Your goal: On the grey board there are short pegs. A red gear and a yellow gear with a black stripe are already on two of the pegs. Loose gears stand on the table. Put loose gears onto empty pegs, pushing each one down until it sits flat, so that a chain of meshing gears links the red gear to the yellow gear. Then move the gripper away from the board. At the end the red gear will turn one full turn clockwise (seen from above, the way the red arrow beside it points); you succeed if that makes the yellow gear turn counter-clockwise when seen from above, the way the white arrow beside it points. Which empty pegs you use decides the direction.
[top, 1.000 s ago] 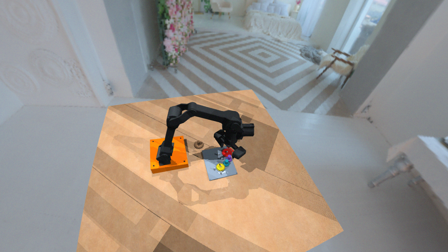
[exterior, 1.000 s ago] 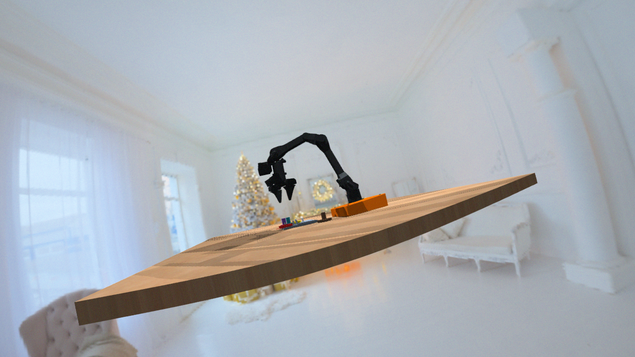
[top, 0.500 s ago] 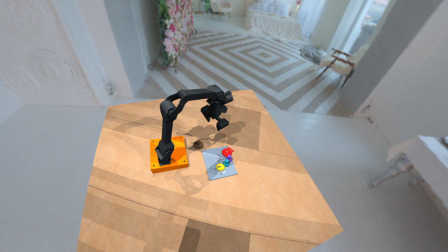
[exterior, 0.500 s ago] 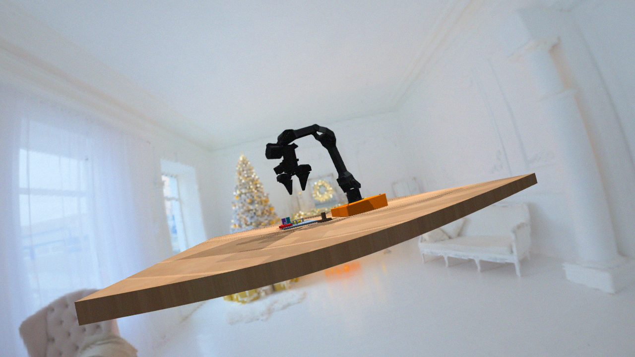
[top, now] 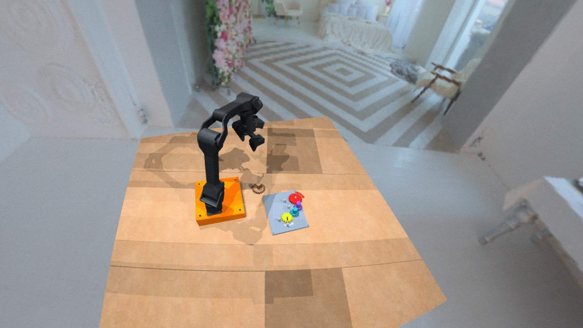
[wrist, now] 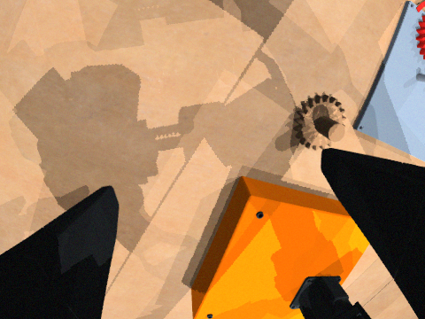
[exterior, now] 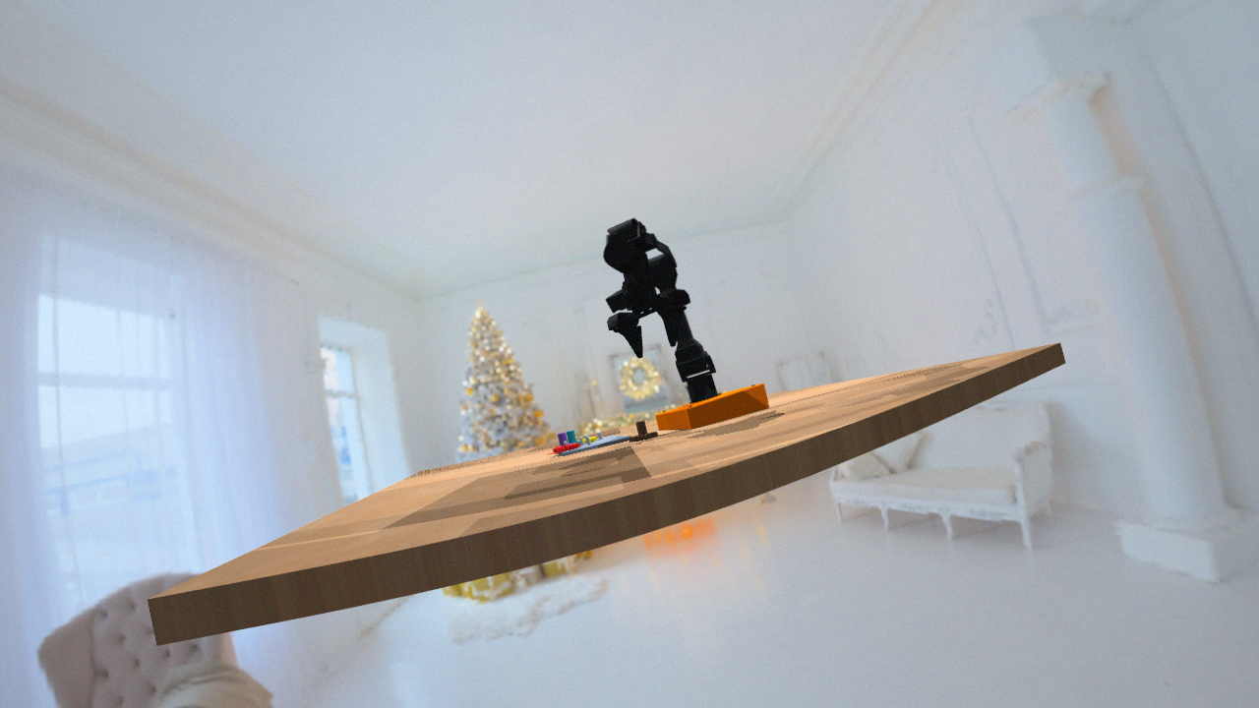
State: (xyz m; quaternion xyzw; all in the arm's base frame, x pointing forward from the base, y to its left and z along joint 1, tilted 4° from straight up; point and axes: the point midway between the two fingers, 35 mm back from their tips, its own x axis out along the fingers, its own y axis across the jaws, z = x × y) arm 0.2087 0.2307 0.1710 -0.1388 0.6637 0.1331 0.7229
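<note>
My gripper is open and empty, high above the table and away from the board. On the grey board, the red gear, purple gear, cyan gear and yellow gear form a row, each beside the one before. Tooth contact is too small to tell. Several pegs are bare, one left of the red gear. A loose brown gear stands on the table, hub up, off the board's corner.
The orange base of the arm sits left of the board in the top view, with the brown gear near its corner. The wooden table carries shadows of the arm. In the wrist view the board shows only at the upper right.
</note>
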